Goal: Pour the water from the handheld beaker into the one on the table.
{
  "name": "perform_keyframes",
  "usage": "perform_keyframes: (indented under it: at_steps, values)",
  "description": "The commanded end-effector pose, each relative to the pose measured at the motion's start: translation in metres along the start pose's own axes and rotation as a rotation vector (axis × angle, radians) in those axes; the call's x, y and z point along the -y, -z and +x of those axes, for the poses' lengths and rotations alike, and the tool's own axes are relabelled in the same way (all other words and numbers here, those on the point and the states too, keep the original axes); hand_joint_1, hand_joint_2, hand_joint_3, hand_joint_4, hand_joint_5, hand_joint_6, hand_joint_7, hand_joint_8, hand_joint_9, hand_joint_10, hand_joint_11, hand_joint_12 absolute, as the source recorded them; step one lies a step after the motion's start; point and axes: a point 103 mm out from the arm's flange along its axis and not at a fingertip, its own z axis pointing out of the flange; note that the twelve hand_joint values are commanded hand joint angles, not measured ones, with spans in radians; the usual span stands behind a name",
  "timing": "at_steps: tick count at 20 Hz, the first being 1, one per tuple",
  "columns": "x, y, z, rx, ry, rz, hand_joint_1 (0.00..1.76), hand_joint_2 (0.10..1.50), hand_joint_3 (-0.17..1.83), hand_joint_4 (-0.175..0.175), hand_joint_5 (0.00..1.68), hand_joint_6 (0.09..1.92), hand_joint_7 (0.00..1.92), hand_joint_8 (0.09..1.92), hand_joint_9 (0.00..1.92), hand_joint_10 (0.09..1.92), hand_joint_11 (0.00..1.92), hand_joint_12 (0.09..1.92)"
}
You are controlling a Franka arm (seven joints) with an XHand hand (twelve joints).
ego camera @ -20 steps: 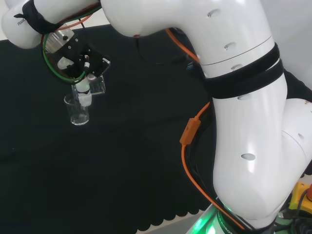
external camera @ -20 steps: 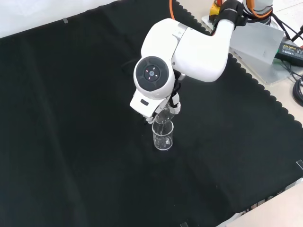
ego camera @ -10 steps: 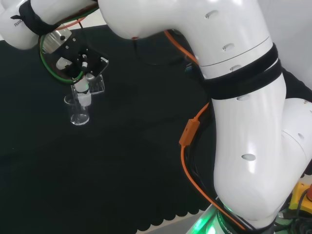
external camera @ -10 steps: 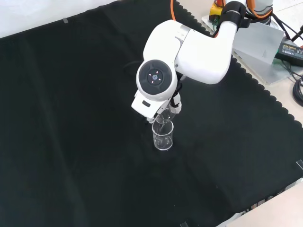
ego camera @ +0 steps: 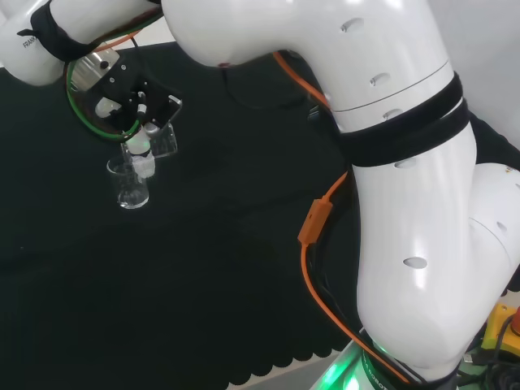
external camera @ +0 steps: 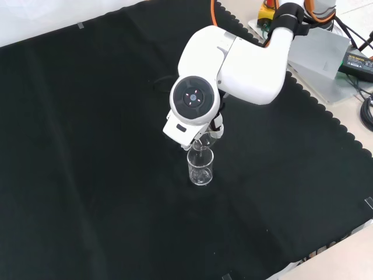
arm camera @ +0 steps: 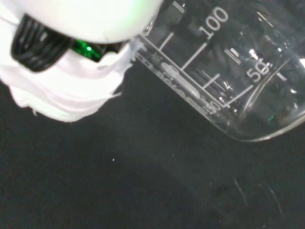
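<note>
Above the table beaker (ego camera: 131, 188), hand (ego camera: 138, 140) curled round the tilted handheld beaker (arm camera: 228, 81). Keep the lip over the rim. Tilt slowly.

A black cloth (external camera: 87, 175) covers the bench, its edge cut in small scallops along the upper right side in the front view; bare pale bench top (external camera: 344, 256) shows past the cloth at the lower right; a grey metal box (external camera: 317, 55) lies off the cloth at the top right of the front view, with a black power brick (external camera: 356, 58) just beside it and dark cables (external camera: 367, 105) trailing below; in the head view a yellow box with a red button (ego camera: 505, 321) sits at the lower right edge.
</note>
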Motion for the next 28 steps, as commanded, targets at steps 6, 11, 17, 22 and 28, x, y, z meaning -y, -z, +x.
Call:
perform_keyframes:
  at_steps: [6,11,17,22,28]
  values:
    - [0.0007,0.0079,0.0007,0.032,-0.010,0.012,1.19,0.55,0.81,-0.044,1.34,0.62,1.65,0.67,1.57,0.56,1.41,0.77]
    - [0.0015,0.0094,0.0000,0.044,-0.011,0.023,1.19,0.55,0.81,-0.045,1.34,0.62,1.65,0.67,1.57,0.56,1.41,0.77]
    - [0.0016,0.0122,0.0031,0.065,-0.015,0.042,1.19,0.55,0.81,-0.045,1.34,0.63,1.65,0.67,1.57,0.56,1.40,0.77]
    - [0.0013,0.0128,0.0046,0.074,-0.016,0.051,1.19,0.55,0.81,-0.045,1.34,0.63,1.65,0.67,1.57,0.57,1.40,0.77]
    - [0.0001,0.0128,0.0049,0.077,-0.020,0.064,1.19,0.55,0.82,-0.044,1.33,0.66,1.63,0.70,1.56,0.60,1.40,0.78]
